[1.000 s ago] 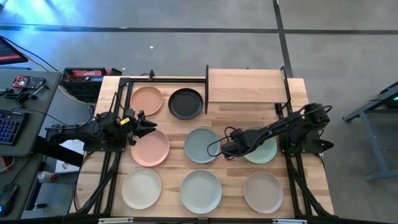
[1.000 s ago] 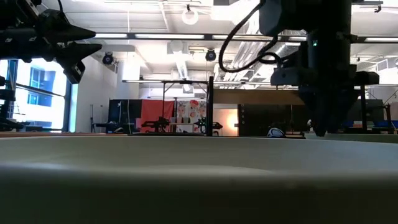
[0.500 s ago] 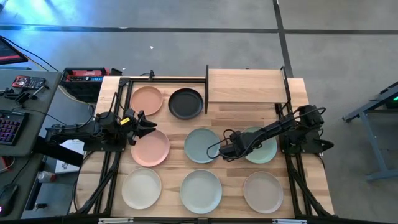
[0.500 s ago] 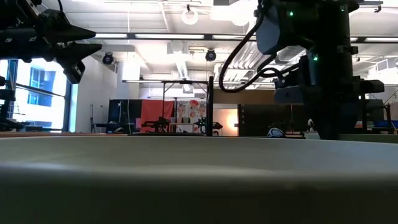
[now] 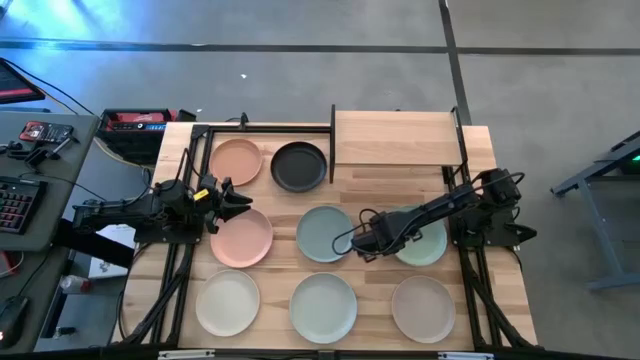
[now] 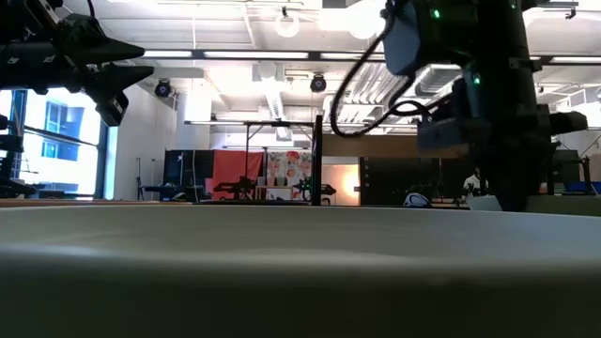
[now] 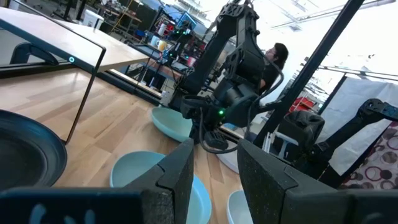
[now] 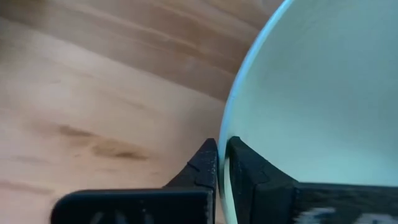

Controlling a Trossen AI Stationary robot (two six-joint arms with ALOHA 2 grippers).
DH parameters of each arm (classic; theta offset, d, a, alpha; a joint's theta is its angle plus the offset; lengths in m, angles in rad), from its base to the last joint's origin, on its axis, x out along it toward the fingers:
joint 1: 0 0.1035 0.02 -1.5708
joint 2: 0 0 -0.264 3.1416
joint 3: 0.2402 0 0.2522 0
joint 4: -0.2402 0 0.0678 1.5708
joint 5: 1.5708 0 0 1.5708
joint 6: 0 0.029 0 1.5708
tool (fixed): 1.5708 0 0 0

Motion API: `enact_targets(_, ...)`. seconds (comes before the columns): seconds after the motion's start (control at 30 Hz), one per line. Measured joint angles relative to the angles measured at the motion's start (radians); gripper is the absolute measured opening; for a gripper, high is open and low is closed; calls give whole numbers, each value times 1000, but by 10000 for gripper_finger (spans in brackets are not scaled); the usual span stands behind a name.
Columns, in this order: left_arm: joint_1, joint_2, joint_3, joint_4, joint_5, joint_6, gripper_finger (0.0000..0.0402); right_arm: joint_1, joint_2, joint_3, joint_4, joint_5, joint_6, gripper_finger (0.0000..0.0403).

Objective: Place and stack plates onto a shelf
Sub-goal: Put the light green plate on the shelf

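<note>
Several plates lie flat on the slatted tabletop: two pink (image 5: 236, 161) (image 5: 241, 238), one black (image 5: 299, 166), pale blue-green ones (image 5: 325, 233) (image 5: 323, 307), a cream one (image 5: 227, 302) and a beige one (image 5: 423, 308). My right gripper (image 5: 378, 235) points down at the left rim of the pale green plate (image 5: 425, 243) in the middle right, and is shut on it. My left gripper (image 5: 240, 203) hangs open and level above the left side, over the near pink plate. The light-wood shelf (image 5: 395, 138) stands bare at the far right. My right gripper pinches the pale green plate's rim (image 8: 225, 124) on its left side. One finger (image 8: 249, 171) is inside the plate and the other (image 8: 202, 165) outside, and both come from above. Whether the plate is still flat on the table I cannot tell.
Black frame rails (image 5: 185, 270) run along the table's left and right sides. A desk with a keyboard (image 5: 15, 205) stands beyond the left edge. In the left wrist view a person (image 7: 277, 59) sits in the room behind the right arm.
My right gripper has sunk a little onto the pale green plate's left rim and shut on it. The plates have stayed where they were.
</note>
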Motion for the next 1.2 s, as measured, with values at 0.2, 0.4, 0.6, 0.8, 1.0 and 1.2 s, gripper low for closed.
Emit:
enact_targets(0.2, 0, 0, 0, 0, 0, 0, 113, 0, 0, 113, -81, 24, -2, 1)
enact_targets(0.4, 0, 0, 0, 0, 0, 1, 113, 0, 0, 262, -203, 96, -3, 0)
enact_targets(0.6, 0, 0, 0, 0, -3, 1, 113, 0, 0, 399, -313, 175, -13, 0)
enact_targets(0.8, 0, 0, 0, 0, -6, -1, 113, 0, 0, 532, -413, 231, -23, 0)
enact_targets(1.0, 0, 0, 0, 0, -6, 1, 113, 1, 0, 691, -565, 340, -30, 0)
enact_targets(1.2, 0, 0, 0, -3, -7, 1, 113, -60, -24, 770, -577, 484, -186, 0)
